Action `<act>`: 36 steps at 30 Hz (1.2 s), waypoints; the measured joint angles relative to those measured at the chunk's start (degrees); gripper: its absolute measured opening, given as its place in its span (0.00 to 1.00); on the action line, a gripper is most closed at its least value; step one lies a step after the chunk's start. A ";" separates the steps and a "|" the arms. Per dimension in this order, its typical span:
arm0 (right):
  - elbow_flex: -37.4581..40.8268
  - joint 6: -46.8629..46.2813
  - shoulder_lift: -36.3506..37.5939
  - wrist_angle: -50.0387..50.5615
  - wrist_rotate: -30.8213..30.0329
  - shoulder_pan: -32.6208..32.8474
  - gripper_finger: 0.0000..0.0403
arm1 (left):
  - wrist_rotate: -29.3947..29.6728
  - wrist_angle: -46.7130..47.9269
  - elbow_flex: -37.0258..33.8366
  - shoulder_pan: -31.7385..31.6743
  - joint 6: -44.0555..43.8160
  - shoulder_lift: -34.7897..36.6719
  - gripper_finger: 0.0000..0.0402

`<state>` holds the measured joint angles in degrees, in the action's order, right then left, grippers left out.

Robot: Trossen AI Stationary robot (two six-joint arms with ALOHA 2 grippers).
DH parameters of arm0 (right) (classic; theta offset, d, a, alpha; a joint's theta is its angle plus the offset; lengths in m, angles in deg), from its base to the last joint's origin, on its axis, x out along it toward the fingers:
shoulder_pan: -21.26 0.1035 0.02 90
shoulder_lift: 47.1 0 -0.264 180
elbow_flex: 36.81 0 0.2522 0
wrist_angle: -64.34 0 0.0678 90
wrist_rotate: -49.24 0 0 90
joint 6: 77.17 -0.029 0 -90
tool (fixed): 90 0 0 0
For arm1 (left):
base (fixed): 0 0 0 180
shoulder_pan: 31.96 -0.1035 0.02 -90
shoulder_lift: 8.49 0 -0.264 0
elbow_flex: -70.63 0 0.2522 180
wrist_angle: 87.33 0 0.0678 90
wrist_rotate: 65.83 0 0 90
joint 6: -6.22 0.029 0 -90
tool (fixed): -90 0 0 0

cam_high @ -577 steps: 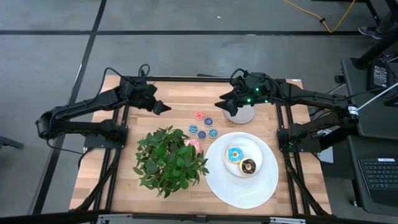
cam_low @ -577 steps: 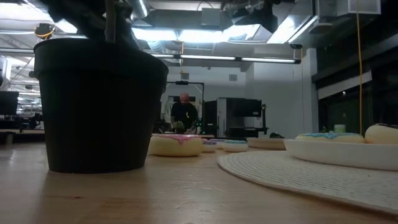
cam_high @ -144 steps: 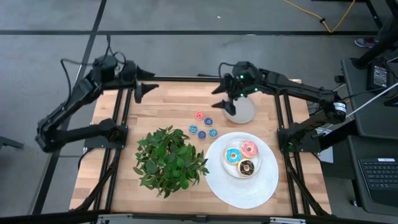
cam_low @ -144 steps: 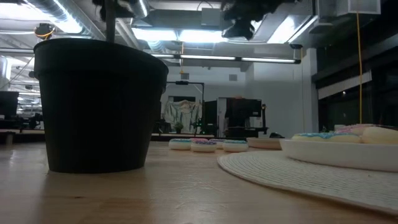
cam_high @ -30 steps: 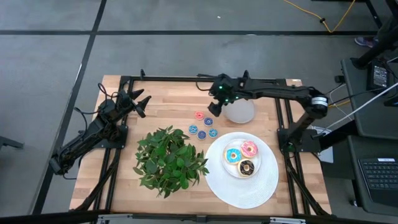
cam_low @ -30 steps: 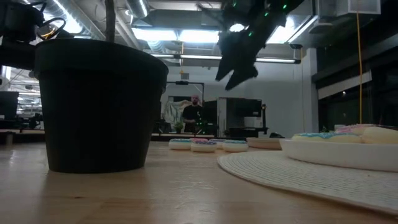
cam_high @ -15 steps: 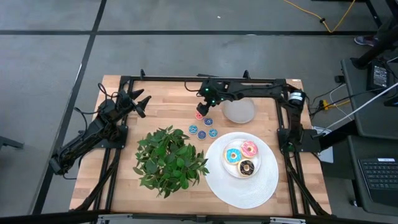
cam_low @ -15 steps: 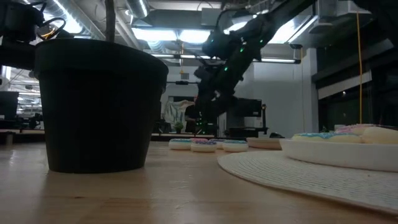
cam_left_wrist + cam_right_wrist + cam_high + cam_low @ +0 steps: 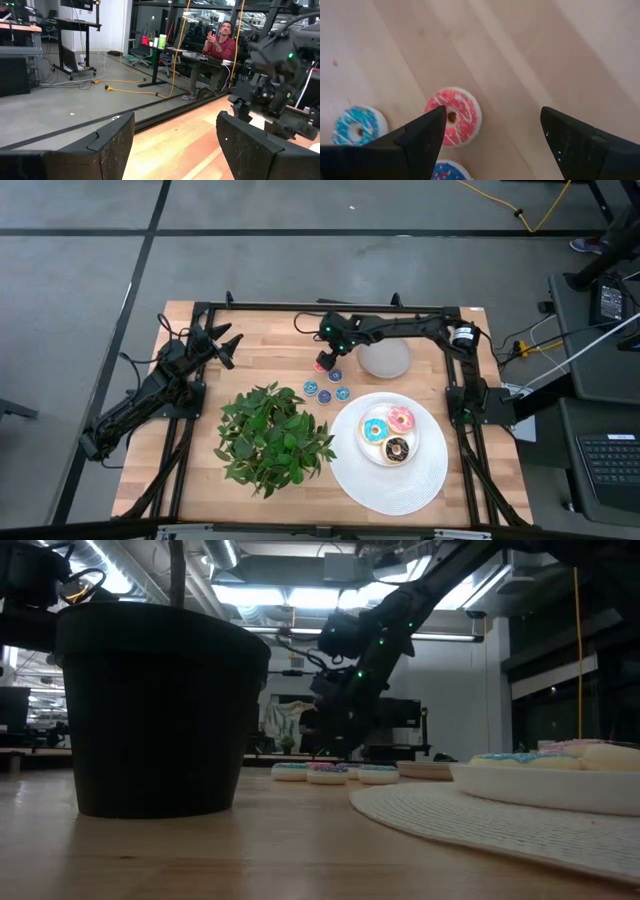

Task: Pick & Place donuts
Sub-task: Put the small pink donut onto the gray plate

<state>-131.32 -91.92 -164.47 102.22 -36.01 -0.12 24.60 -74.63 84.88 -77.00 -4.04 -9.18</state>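
three donuts, light blue [image 9: 377,430], pink [image 9: 401,418] and dark brown [image 9: 398,448], lie together in a small dish on the white plate [image 9: 420,480] at the desk's [image 9: 270,350] near right. the right gripper [image 9: 326,360] hangs low over the tiny red ring [image 9: 453,116] at the far end of the cluster of tiny rings, fingers spread apart with the ring between them, not touching it. the left gripper [image 9: 224,346] waits open at the desk's far left corner, beside the potted plant [image 9: 275,437].

Wooden table [image 9: 270,340] bears plant [image 9: 274,436], white plate [image 9: 390,470], grey dish [image 9: 385,359], tiny donuts [image 9: 326,385]
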 joint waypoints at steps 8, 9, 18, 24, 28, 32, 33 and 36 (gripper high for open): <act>-0.02 1.82 -2.30 0.65 1.42 1.71 0.80 | 0.00 0.00 0.00 0.00 0.00 0.00 0.67; -0.02 1.82 -2.31 0.62 1.42 1.89 0.80 | -0.01 0.00 0.00 0.00 0.00 0.00 0.67; -0.02 2.17 -2.31 0.76 0.35 2.16 0.75 | 0.00 0.00 0.00 0.00 0.02 0.00 0.67; -0.02 2.16 -2.31 0.81 0.30 2.16 0.61 | -0.01 0.00 0.00 0.00 0.00 0.00 0.67; -0.02 1.83 -2.31 0.85 0.38 2.18 0.51 | -0.01 0.00 0.00 -0.01 -0.01 0.00 0.67; -0.02 1.77 -2.31 0.88 0.46 2.18 0.42 | 0.00 0.00 0.00 0.00 0.00 0.00 0.67; -0.02 1.77 -2.31 0.89 0.46 2.18 0.40 | -0.02 0.00 0.00 0.00 0.00 0.00 0.67; -0.02 1.75 -2.31 0.92 0.46 2.18 0.35 | 0.00 0.00 0.00 0.00 0.00 0.00 0.67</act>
<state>-131.34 -90.17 -166.77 103.14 -35.55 2.06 24.60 -74.63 84.88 -77.00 -4.04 -9.18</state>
